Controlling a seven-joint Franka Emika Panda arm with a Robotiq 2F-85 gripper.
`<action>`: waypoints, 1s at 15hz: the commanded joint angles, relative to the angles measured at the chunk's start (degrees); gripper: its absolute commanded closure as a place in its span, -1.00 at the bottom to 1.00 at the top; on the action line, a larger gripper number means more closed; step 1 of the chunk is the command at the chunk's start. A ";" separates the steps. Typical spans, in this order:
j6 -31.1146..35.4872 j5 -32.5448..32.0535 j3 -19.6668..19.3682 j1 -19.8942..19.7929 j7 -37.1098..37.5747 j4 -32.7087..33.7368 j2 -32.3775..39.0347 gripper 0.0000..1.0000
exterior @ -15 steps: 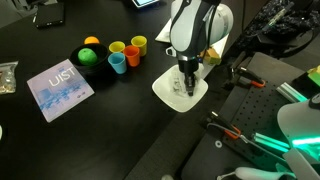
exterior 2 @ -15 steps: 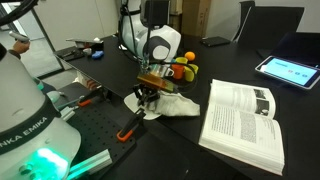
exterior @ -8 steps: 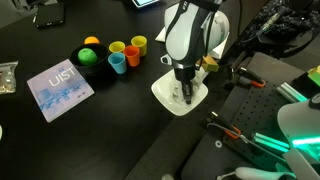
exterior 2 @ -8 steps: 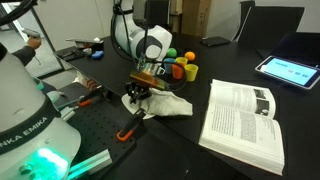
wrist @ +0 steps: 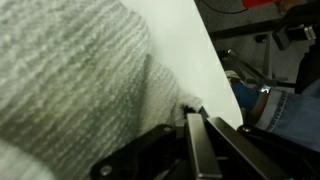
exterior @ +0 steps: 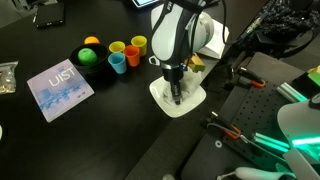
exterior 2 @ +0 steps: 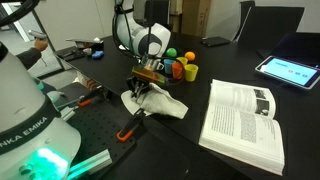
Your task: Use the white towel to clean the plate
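The white towel lies crumpled on the black table and covers part of the white plate. It also shows in the other exterior view, towel. My gripper points down at a slant, shut on a fold of the towel and pressing it on the plate. In the wrist view the knitted towel fills the left, the plate's smooth white surface lies beside it, and the closed fingers pinch the cloth.
Coloured cups and a black bowl with a green ball stand behind the plate. A blue booklet lies apart. An open book and a tablet lie on the table. Clamps lie near the base.
My gripper has dragged the towel sideways across the plate, away from the robot base side, and the arm has leaned over with it. The towel's shape has shifted.
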 commanded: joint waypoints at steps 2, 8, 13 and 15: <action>-1.59 -0.32 -0.39 0.79 -0.26 4.78 2.35 0.98; -0.77 -1.96 -3.72 0.31 -0.09 6.62 -0.04 0.98; 0.48 -2.53 -5.34 0.22 -0.08 4.33 -2.60 0.98; 1.01 -3.47 -5.03 1.70 0.56 3.98 -4.31 0.98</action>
